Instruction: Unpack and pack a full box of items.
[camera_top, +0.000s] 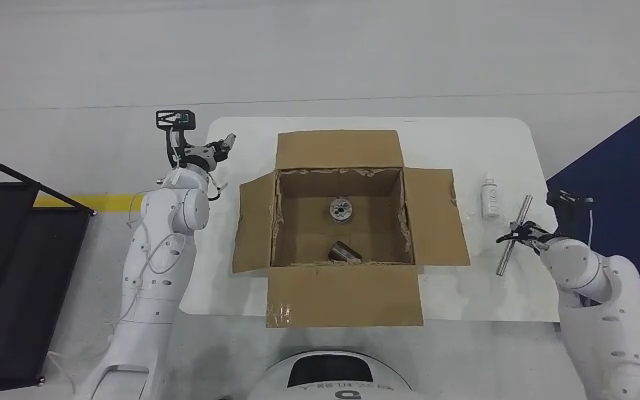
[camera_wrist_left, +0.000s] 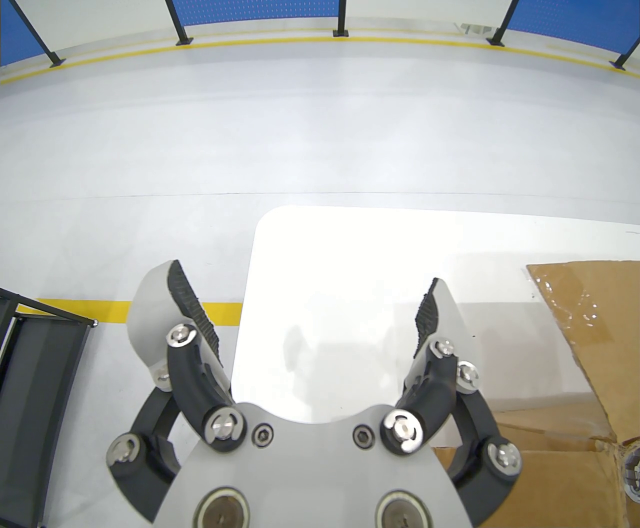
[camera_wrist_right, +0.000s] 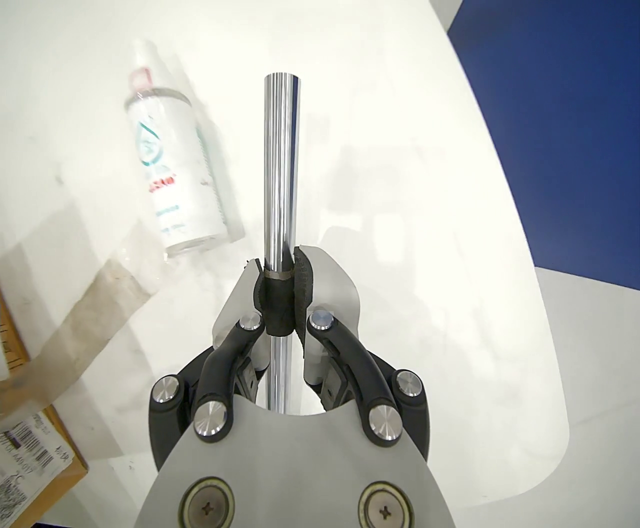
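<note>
Chrome rod (camera_wrist_right: 280, 165) pinched in my right pincer (camera_wrist_right: 282, 272) — released carelessly, it may roll into the bottle (camera_wrist_right: 175, 170) just beside it; my left pincer (camera_wrist_left: 305, 305) gapes wide, empty.

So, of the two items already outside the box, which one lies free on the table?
The white bottle, lying on its side beside the cardboard box. The other one, the shiny metal rod, is clamped in the right pincer.

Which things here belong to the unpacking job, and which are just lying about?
Job: cardboard box, round metal part and dark piece inside it, white bottle, metal rod in right gripper, open left gripper.
Lying about: black rack, blue barrier.
</note>
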